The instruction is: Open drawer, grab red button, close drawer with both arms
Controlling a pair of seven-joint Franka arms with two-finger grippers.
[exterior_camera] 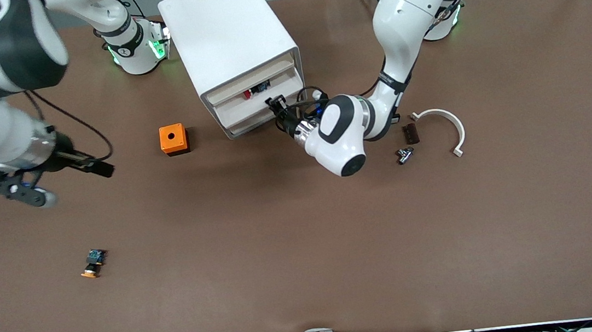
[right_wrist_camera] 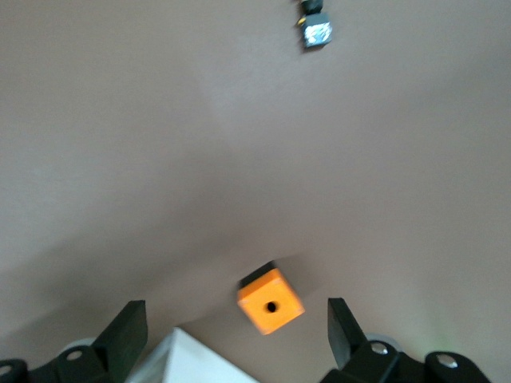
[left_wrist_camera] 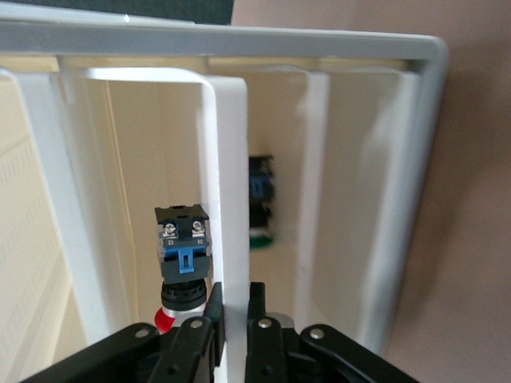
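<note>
the left pincer (exterior_camera: pixel 278 107) is at the front of the white cabinet (exterior_camera: pixel 230 41), its fingers pressed on the pulled-out drawer (left_wrist_camera: pixel 227 207) front. the button (left_wrist_camera: pixel 181 263) lies inside that drawer, red cap toward the pincer. judged best: draw straight out along the drawer's slide, level, until the button is reachable from above. the right pincer (exterior_camera: pixel 20 189), spread wide, moves fast over the surface (exterior_camera: pixel 305 253) near the orange box (exterior_camera: pixel 172 139).
</note>
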